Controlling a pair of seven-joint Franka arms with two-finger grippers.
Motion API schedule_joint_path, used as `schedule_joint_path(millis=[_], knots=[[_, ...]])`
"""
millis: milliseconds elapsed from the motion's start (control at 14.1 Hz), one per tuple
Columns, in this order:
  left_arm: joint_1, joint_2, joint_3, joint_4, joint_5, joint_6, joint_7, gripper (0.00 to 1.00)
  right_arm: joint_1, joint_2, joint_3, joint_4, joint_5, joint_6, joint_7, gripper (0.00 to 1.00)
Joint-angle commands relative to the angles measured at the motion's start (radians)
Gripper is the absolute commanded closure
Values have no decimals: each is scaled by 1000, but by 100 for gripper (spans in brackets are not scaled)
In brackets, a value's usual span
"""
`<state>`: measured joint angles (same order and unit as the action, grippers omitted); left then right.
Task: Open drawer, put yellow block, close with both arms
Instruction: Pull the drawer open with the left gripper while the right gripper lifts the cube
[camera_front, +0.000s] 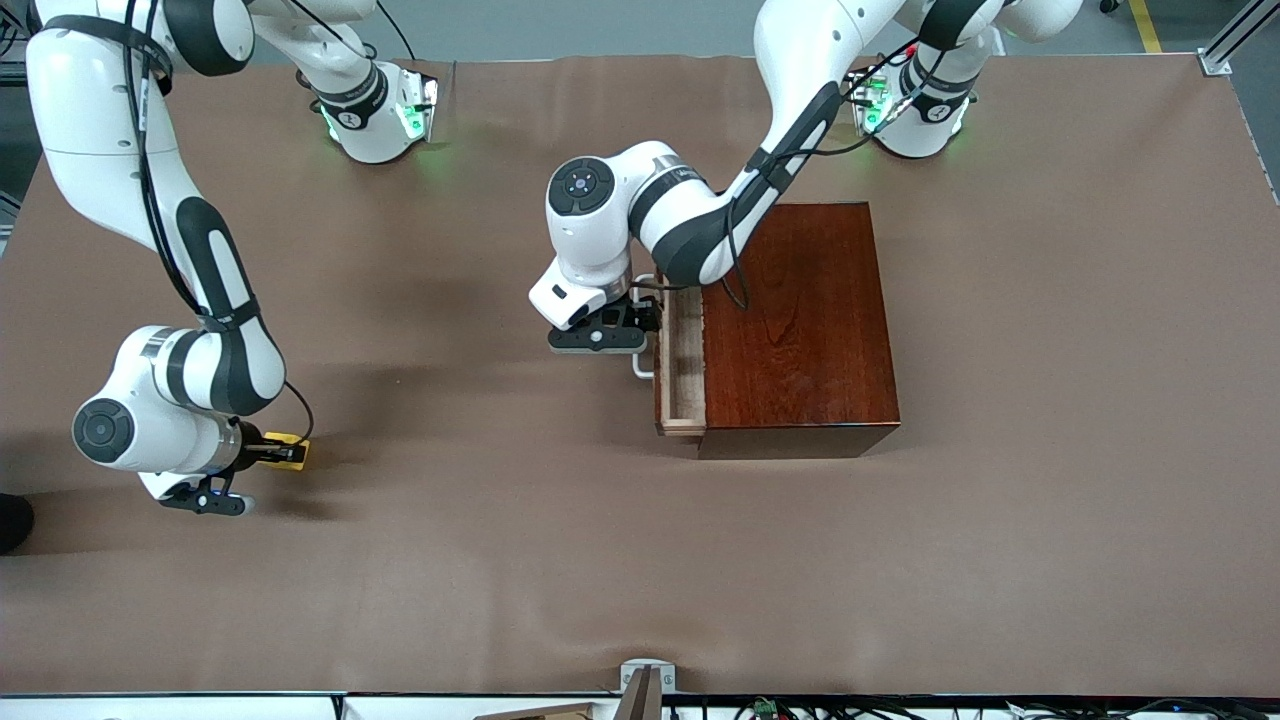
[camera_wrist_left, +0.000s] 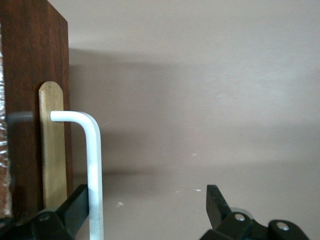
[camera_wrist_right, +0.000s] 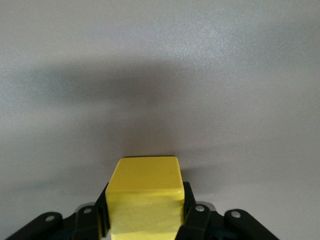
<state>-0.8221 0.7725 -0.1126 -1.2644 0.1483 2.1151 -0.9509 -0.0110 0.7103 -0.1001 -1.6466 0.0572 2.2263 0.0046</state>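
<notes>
Right gripper (camera_front: 283, 453), at the box's eight o'clock, pinches the yellow block (camera_wrist_right: 145, 197) for carrying; left gripper (camera_wrist_left: 150, 205) spread around the drawer's white handle (camera_wrist_left: 92, 165), drawer (camera_front: 682, 365) partly out.

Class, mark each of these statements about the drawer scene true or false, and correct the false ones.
1. The right pincer is shut on the yellow block. True.
2. The drawer is fully closed. False: it is pulled partly out of the wooden box.
3. The left pincer is open around the white handle. True.
4. The yellow block lies inside the drawer. False: it is at the right arm's end of the table, apart from the box.
5. The block rests on top of the box. False: the right pincer grips it.
</notes>
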Motion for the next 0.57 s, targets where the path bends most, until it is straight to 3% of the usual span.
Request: schedule_joint_path(millis=[0,283,496], knots=[[-22,44,-15,20,-44,112,-22,0,-4,-12,5,-6,6,-5,-35,100],[-34,53,-22,20,-46,161,-23,0,0,-49,5,22,4,-78,-98,100],[-40,57,-24,20,-47,196,-23,0,26,-130,5,47,-7,-172,-94,100]])
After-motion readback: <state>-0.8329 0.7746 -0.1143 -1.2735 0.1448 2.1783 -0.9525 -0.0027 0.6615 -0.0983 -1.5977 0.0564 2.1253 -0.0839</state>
